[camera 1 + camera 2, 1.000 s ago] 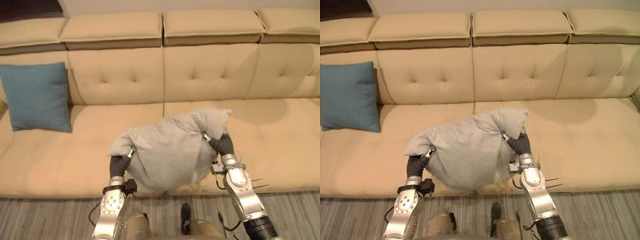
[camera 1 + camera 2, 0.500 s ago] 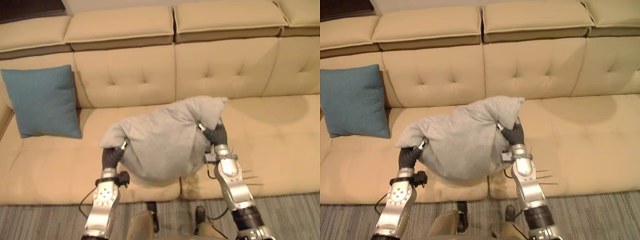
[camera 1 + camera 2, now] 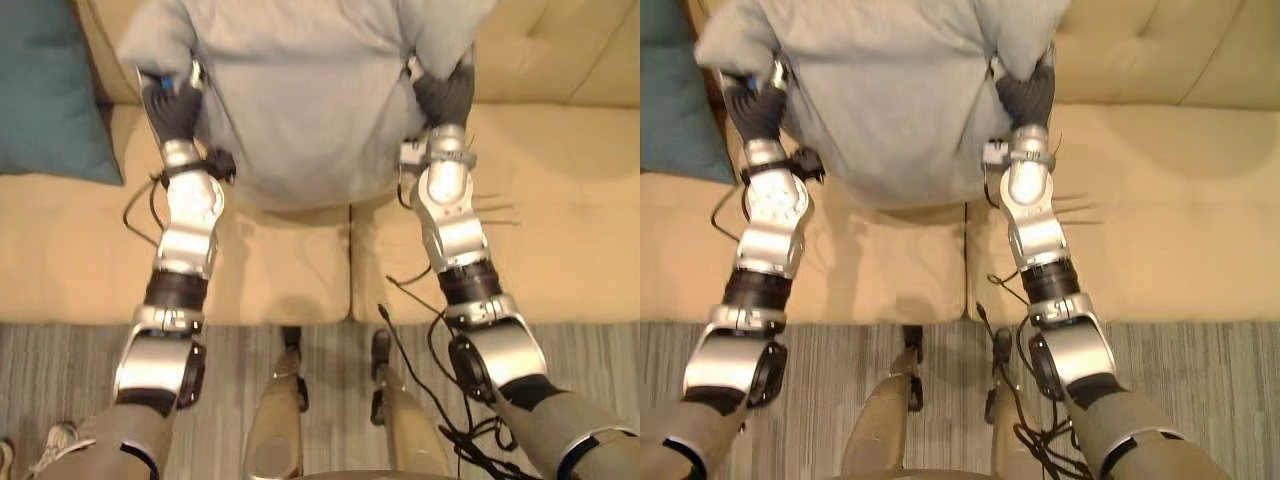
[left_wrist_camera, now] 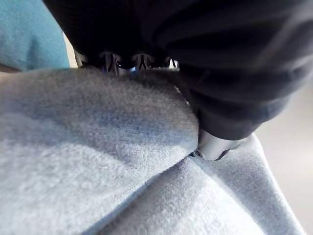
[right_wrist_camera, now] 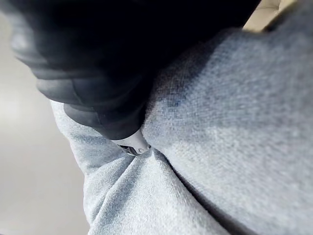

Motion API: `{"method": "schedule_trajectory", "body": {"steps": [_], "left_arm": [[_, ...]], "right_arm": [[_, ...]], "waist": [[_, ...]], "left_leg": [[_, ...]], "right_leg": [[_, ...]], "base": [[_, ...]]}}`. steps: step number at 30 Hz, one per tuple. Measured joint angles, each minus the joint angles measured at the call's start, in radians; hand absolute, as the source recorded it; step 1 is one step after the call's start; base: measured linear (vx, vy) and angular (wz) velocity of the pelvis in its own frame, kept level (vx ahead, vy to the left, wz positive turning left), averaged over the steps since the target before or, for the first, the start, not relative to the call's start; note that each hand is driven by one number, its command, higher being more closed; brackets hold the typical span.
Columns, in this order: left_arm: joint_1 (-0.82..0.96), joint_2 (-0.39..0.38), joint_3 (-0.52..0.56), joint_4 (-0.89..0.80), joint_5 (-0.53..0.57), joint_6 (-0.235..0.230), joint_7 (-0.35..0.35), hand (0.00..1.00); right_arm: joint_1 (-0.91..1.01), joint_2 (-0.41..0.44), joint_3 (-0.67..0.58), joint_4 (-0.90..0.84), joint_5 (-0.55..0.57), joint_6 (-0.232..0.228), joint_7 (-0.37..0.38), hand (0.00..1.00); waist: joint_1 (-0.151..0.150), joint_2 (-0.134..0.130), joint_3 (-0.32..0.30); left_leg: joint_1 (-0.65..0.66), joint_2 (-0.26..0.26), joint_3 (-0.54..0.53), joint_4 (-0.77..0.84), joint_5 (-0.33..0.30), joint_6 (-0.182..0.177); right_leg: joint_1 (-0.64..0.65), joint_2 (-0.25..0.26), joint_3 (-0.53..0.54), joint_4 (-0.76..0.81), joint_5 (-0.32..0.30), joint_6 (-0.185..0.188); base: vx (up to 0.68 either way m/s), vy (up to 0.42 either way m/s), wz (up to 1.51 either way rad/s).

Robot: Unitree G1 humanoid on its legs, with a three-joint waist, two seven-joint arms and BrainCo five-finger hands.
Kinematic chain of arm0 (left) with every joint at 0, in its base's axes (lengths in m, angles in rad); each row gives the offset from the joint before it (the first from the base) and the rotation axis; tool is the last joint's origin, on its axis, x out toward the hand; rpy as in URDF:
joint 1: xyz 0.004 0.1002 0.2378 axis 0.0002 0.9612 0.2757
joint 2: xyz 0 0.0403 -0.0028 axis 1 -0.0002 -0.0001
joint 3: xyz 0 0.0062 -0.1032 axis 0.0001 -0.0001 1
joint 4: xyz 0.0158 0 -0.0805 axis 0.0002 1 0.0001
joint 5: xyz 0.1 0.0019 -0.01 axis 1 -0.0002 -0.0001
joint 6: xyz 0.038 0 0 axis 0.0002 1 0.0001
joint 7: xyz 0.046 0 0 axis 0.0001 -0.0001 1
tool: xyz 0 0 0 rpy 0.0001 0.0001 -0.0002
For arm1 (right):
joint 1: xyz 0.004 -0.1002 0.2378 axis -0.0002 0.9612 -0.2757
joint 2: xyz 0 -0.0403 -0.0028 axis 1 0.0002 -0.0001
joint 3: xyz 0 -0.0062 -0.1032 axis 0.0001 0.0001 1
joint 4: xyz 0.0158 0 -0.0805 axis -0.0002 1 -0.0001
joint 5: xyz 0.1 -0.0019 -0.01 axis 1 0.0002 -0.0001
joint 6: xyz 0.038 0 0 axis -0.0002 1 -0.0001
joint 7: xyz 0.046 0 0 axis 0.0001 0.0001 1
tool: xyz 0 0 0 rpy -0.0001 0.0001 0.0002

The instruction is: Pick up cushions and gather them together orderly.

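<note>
Above the sofa, the grey cushion hung between the left hand and right hand, each clamped on a side fold. The teal cushion lay just beyond the left hand, so the carry likely ran leftward.

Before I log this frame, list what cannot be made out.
Top of the grey cushion: past the eye views' upper edge.
Most of the teal cushion: past their left edge.
Palms of left hand and right hand: buried in grey cloth.
Back of the sofa: largely behind the grey cushion.
</note>
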Motion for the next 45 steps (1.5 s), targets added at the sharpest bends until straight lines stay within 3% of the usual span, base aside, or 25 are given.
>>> {"method": "schedule_trajectory", "body": {"steps": [8,9,14,18,23,28,34,37,41,45], "left_arm": [[-0.267,0.039,-0.075,0.207,-0.038,-0.015,-0.007,1.0],[-0.3,0.047,-0.085,0.228,-0.039,-0.018,-0.019,0.0],[-0.398,0.052,-0.086,0.248,-0.099,-0.045,-0.024,0.0],[-0.402,0.058,-0.078,0.247,-0.125,-0.058,-0.027,0.0],[-0.394,0.086,-0.064,0.233,-0.126,-0.057,-0.049,0.0],[-0.273,0.207,0.052,0.134,-0.178,-0.052,-0.073,0.0],[0.023,0.225,0.183,0.084,-0.288,-0.053,-0.124,0.0],[0.216,0.199,0.21,0.034,-0.332,-0.057,-0.18,0.0],[0.493,0.067,0.189,0.0,-0.35,-0.067,-0.271,0.0],[0.75,-0.086,0.13,-0.013,-0.361,-0.072,-0.337,0.0]], "right_arm": [[-0.218,-0.071,-0.04,0.162,-0.041,0.003,-0.075,1.0],[-0.248,-0.082,-0.046,0.199,-0.042,0.003,-0.084,0.0],[-0.308,-0.14,-0.07,0.216,-0.046,0.003,-0.101,0.0],[-0.318,-0.183,-0.069,0.209,-0.056,0.004,-0.099,0.0],[-0.317,-0.229,-0.057,0.166,-0.051,0.017,-0.082,0.0],[-0.268,-0.352,-0.026,0.089,0.069,0.022,0.014,0.0],[-0.054,-0.464,-0.027,-0.072,0.205,0.014,0.08,0.0],[0.115,-0.516,-0.039,-0.167,0.244,-0.013,0.136,0.0],[0.436,-0.479,-0.041,-0.179,0.29,-0.036,0.222,0.0],[0.748,-0.326,-0.078,-0.178,0.298,-0.036,0.283,0.0]], "waist": [[-0.028,0.003,0.109],[-0.032,0.004,0.125],[-0.035,0.004,0.125],[-0.034,0.004,0.125],[-0.028,0.004,0.125],[-0.024,0.004,0.125],[-0.027,0.004,0.121],[-0.028,0.004,0.12],[-0.03,0.009,0.043],[-0.028,0.01,0.027]], "left_leg": [[-0.123,-0.009,-0.026,-0.016,0.052,-0.023],[-0.134,-0.008,-0.036,-0.016,0.055,-0.022],[-0.196,-0.002,-0.038,-0.016,0.055,-0.022],[-0.232,0.0,-0.039,-0.016,0.069,-0.041],[-0.241,0.005,-0.039,-0.016,0.069,-0.041],[-0.224,0.013,-0.032,-0.016,0.069,-0.041],[-0.147,0.012,-0.02,-0.016,0.063,-0.048],[-0.105,0.018,-0.009,-0.016,0.048,-0.061],[-0.075,0.013,-0.01,-0.016,0.017,-0.03],[-0.011,0.001,-0.025,-0.016,0.016,-0.029]], "right_leg": [[-0.118,-0.009,-0.022,0.003,0.019,0.004],[-0.13,-0.008,-0.025,0.003,0.022,0.002],[-0.187,-0.006,-0.03,0.001,0.025,0.001],[-0.217,-0.01,-0.043,0.0,0.025,0.0],[-0.225,-0.008,-0.049,0.004,0.025,0.0],[-0.236,-0.007,-0.05,0.055,0.015,-0.004],[-0.192,-0.012,-0.048,0.135,-0.046,-0.006],[-0.16,-0.004,-0.047,0.155,-0.066,-0.011],[-0.143,-0.007,-0.042,0.186,-0.101,-0.005],[-0.095,-0.013,-0.043,0.225,-0.141,-0.002]], "base": [[-0.03,0.007,0.06],[0.02,-0.005,0.05],[0.03,0.012,-0.01],[0.04,0.039,0.04],[0.01,0.045,0.02],[0.0,0.05,-0.03],[0.0,0.007,0.06],[0.01,-0.042,-0.01],[0.03,-0.036,0.03],[0.05,-0.065,0.1]]}}
